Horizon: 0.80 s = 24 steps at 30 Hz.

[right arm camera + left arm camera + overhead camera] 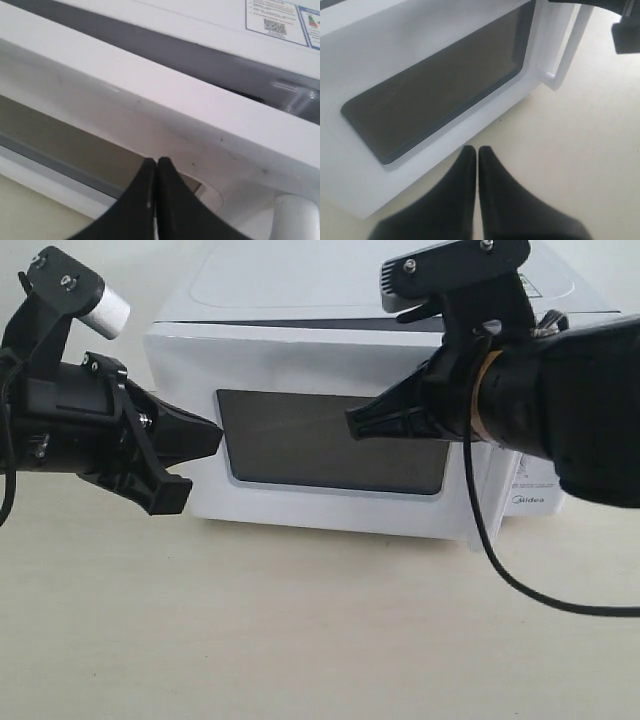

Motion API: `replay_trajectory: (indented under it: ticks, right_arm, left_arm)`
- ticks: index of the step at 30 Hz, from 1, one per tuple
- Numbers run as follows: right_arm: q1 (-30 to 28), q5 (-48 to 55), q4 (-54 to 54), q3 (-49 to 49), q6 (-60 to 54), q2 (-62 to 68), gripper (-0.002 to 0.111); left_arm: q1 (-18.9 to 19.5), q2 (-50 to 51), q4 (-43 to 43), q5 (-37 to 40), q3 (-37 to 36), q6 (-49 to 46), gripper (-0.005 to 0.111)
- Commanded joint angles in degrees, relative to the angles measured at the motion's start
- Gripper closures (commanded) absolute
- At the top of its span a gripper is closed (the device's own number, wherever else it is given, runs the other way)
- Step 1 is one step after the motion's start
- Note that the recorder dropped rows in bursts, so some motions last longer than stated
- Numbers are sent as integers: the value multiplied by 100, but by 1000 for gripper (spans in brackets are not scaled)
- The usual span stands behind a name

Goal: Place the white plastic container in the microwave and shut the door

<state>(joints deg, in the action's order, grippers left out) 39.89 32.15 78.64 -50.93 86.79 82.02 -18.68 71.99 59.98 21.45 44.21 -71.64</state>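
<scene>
The white microwave (380,280) stands at the back of the table. Its door (300,360) faces me and is swung nearly flat against the body. A dark gap (175,50) still shows along the door's top edge. My right gripper (352,423) is shut, with its tip at the dark window (290,445), near the upper corner by the bar handle (295,220). My left gripper (215,437) is also shut and empty, level with the window's left edge, low in front of the door (440,80). The white plastic container is hidden.
The pale table (300,620) stretches in front of the microwave. A black cable (520,585) hangs from the right arm in a loop in the air. Stickers (280,17) lie on the microwave's top. The handle (567,47) sticks out from the door's right side.
</scene>
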Motion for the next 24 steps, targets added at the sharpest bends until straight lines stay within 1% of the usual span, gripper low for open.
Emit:
replay_trajectory:
  ticks: [1,8,19,24]
  right_arm:
    - [-376,-488,29,-48,34,-4,109]
    - [-675,-588,132,-48,5,-4,109]
    - [-701,-473,281,-48,-31,-4,109]
    - [-1104,-910,281,-48,36,111,109]
  left_arm:
    - [-24,-34,19,-32,-33,37,103]
    - [-24,-34,19,-48,-33,37,103]
    - [-24,-34,19,-48,-33,37,103]
    - [-24,-34,62,-23,-33,37,103]
